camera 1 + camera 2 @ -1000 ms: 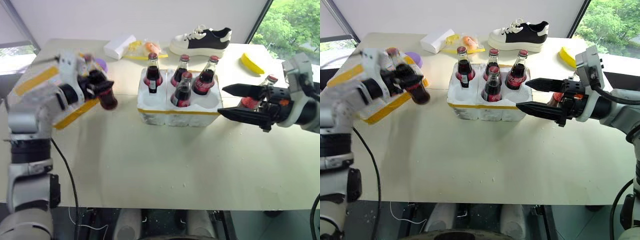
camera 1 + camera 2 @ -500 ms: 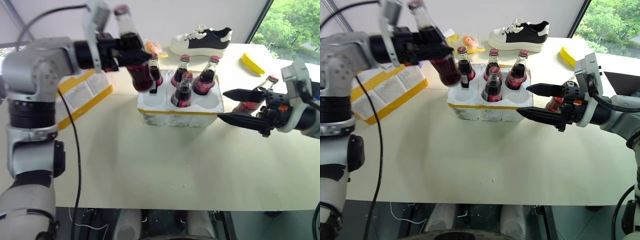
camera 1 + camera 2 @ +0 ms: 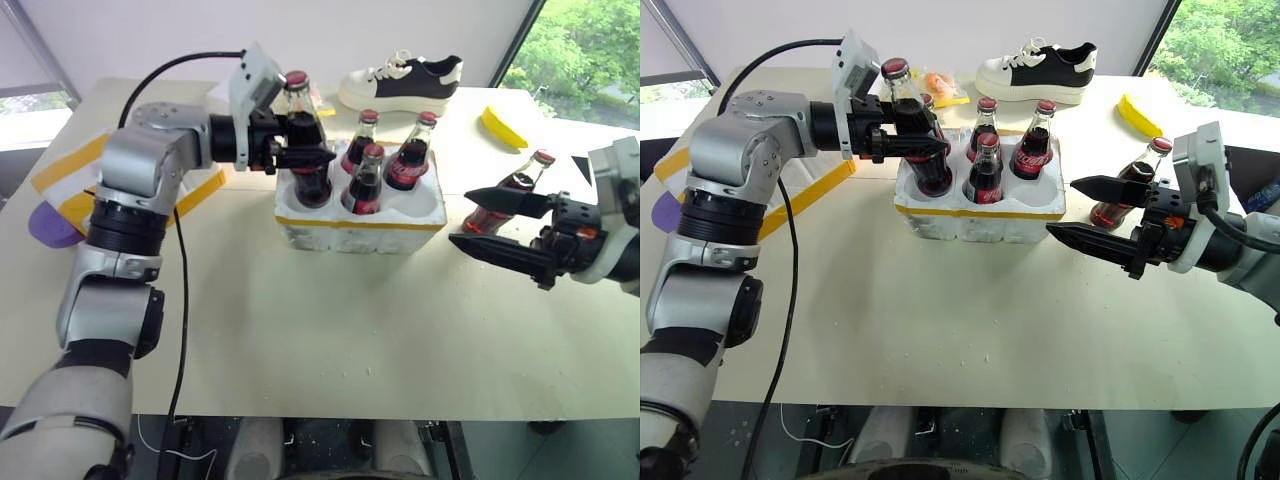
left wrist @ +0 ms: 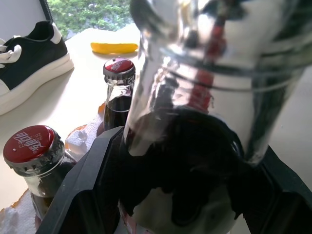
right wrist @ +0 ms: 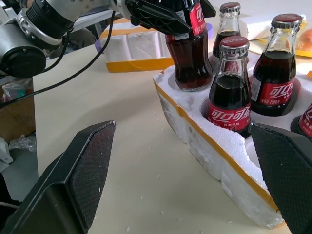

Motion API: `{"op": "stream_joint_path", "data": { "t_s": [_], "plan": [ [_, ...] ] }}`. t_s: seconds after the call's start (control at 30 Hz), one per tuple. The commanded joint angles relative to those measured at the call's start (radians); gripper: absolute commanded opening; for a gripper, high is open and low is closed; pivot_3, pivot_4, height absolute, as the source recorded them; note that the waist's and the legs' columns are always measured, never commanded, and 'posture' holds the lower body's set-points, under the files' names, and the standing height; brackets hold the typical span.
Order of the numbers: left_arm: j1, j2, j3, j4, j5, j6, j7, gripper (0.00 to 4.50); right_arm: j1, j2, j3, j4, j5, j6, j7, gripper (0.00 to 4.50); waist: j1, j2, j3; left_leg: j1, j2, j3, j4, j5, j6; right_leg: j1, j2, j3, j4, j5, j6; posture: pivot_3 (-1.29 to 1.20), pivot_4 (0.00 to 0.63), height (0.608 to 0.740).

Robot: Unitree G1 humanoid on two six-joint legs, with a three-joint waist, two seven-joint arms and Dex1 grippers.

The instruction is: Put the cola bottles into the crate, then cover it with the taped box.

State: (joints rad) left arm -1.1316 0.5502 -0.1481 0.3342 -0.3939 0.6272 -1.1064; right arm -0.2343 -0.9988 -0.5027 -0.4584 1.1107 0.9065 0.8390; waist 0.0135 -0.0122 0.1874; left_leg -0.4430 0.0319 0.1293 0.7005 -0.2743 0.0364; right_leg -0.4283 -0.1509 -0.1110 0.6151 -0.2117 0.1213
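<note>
Six cola bottles (image 3: 986, 165) counted: four standing in wells at upper centre of the frame, a fifth (image 3: 912, 140) over the near-left well, a sixth (image 3: 1129, 189) on the table at right. One crate (image 3: 980, 212), centre. One taped box (image 3: 790, 200), left edge. One shoe (image 3: 1038, 70), top centre. One small white box (image 3: 238, 92), upper left. One yellow object (image 3: 1138, 112), upper right.
</note>
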Motion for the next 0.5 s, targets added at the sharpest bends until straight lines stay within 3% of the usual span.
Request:
{"op": "stream_joint_path", "data": {
  "t_s": [0.03, 0.5],
  "plan": [
    [-0.013, 0.032, 0.018, -0.022, 0.024, -0.007, -0.012, 2.56, -0.006, 0.000, -0.035, -0.023, 0.022, -0.016, -0.012, 4.50, 0.000, 0.000, 0.000, 0.000, 0.000, 0.000, 0.000, 0.000, 0.000, 0.000, 0.000, 0.000, 0.000, 0.000, 0.000, 0.00, 0.150, 0.740],
    [0.020, 0.053, 0.016, -0.080, 0.032, 0.021, -0.018, 2.56, -0.045, 0.001, 0.007, 0.008, 0.005, -0.029, -0.011, 4.50, -0.001, 0.000, 0.000, 0.000, 0.000, 0.000, 0.000, 0.000, 0.000, 0.000, 0.000, 0.000, 0.000, 0.000, 0.000, 0.00, 0.150, 0.740]
  ]
}}
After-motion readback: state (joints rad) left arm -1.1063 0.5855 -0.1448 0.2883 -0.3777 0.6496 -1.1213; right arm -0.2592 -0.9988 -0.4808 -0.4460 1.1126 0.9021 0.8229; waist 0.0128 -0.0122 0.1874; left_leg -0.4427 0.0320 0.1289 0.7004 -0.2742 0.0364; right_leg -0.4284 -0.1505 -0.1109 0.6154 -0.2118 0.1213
